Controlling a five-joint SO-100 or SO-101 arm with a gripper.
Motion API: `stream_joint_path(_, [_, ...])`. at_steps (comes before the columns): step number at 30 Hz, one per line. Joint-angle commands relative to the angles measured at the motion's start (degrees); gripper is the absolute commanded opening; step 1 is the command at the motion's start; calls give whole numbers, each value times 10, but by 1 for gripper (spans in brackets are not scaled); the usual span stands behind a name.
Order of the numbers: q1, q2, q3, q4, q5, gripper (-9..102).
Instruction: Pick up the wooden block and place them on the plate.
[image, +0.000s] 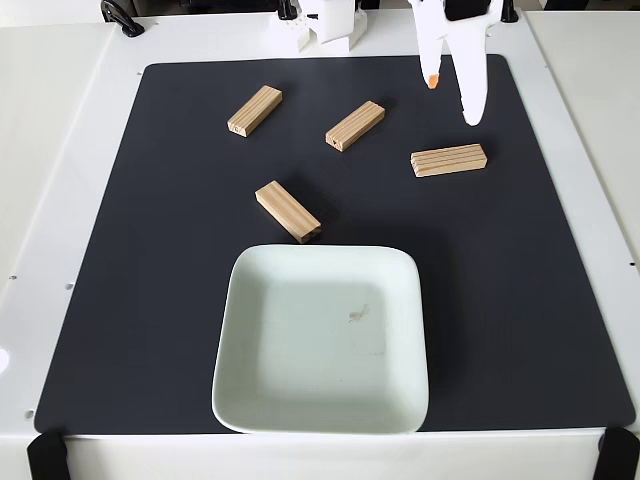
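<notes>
I observe 4 wooden blocks lying flat on the black mat (540, 300), well apart from each other and all outside the plate (250, 400), which sits at the near centre of the mat and holds nothing but a small dark smudge. I judge the spacing deliberate: each block has room on both long sides for a finger, so any 1 can be taken without disturbing the rest.

Block positions in the fixed view: the far-left block (255, 110), the middle block (355, 125), the right block (449, 160), and the near block (288, 212), which lies just beyond the plate's far rim without touching it.

The gripper (452, 100) hangs at the far right of the mat, its 2 white fingers spread apart and holding nothing; the shorter finger carries an orange tip. The right block lies just near of the fingertips, not between them. I judge it the likeliest first target; the jaws need to come nearer and lower to straddle it across its narrow width. No block placed yet
</notes>
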Motion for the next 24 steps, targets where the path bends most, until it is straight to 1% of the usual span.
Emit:
stream_joint_path(1, [-17, 1, 1, -7, 14, 39])
stream_joint_path(9, [-26, -79, -14, -7, 17, 39])
stream_joint_path(16, [-26, -149, -95, -7, 17, 39])
stream_joint_path(24, [-25, -207, -127, -7, 15, 39])
